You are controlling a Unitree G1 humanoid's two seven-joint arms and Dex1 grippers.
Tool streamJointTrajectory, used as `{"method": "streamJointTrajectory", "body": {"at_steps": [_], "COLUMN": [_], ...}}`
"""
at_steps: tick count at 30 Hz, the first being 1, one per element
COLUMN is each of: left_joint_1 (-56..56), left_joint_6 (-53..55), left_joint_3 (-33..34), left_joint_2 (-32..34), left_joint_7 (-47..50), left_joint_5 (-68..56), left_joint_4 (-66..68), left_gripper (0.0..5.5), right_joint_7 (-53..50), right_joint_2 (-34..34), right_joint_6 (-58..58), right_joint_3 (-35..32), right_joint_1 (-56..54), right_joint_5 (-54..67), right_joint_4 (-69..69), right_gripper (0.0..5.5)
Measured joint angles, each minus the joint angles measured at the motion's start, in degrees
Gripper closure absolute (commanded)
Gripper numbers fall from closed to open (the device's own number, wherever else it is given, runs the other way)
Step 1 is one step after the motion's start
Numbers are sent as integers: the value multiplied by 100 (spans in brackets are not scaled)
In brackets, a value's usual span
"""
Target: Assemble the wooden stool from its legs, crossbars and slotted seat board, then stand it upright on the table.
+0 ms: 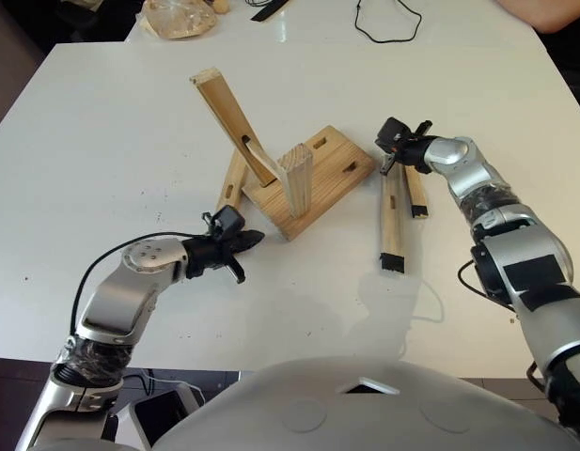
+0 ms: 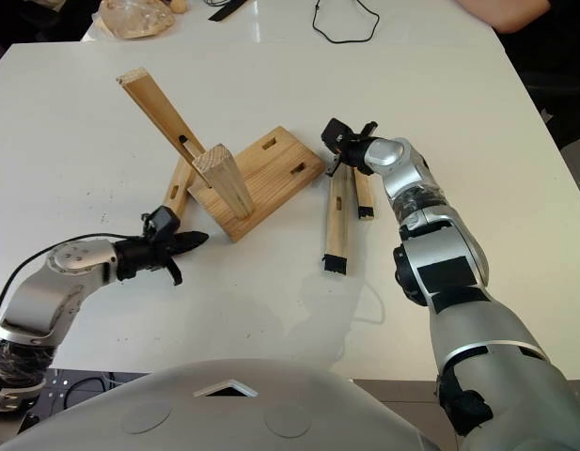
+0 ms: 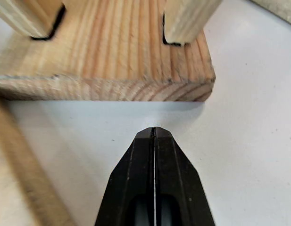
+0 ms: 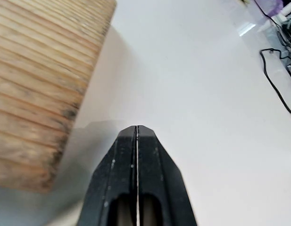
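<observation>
The slotted seat board [image 1: 332,167] lies flat mid-table. Two legs stand in its slots: a long one [image 1: 231,117] leaning to the far left and an equally long one [image 1: 296,180] pointing up toward my eyes. One loose wooden piece [image 1: 234,180] lies against the board's left side. Two more, a longer [image 1: 393,221] and a shorter [image 1: 416,194], lie to its right. My left gripper [image 1: 250,239] is shut and empty, its tip [image 3: 154,130] just short of the board's near edge [image 3: 112,89]. My right gripper [image 1: 387,133] is shut and empty, beside the board's right corner [image 4: 37,84].
A clear plastic bag [image 1: 181,17] and a black cable [image 1: 388,28] lie at the table's far edge. Bare white tabletop [image 1: 101,141] spreads to the left and in front of the board.
</observation>
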Motion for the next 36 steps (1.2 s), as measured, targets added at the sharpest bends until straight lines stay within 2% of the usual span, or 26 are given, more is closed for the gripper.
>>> {"method": "streamJointTrajectory", "body": {"at_steps": [5,11,17,27,31,36], "left_joint_1": [-331,-763,-904,-1255,-1274,-1344], "left_joint_6": [-21,-123,-163,-392,-427,-729], "left_joint_3": [-368,-266,12,395,651,738], "left_joint_2": [-219,-519,-620,-812,-857,-771], "left_joint_7": [187,705,912,1088,1065,952], "left_joint_5": [238,560,706,857,710,723], "left_joint_4": [116,672,1058,1813,1769,1678], "left_gripper": [550,550,550,550,550,550], "right_joint_7": [852,1893,3439,4298,3971,3780], "right_joint_2": [-45,-455,-925,-1435,-1425,-1456], "right_joint_6": [-193,-357,-422,1376,1528,1107], "right_joint_3": [6,-39,-226,-248,-587,-664], "right_joint_1": [-141,-154,826,2815,2569,1810], "right_joint_5": [-33,27,661,1592,1795,1591], "right_joint_4": [161,12,-1345,-5065,-5181,-4238], "right_gripper": [548,548,548,548,548,548]}}
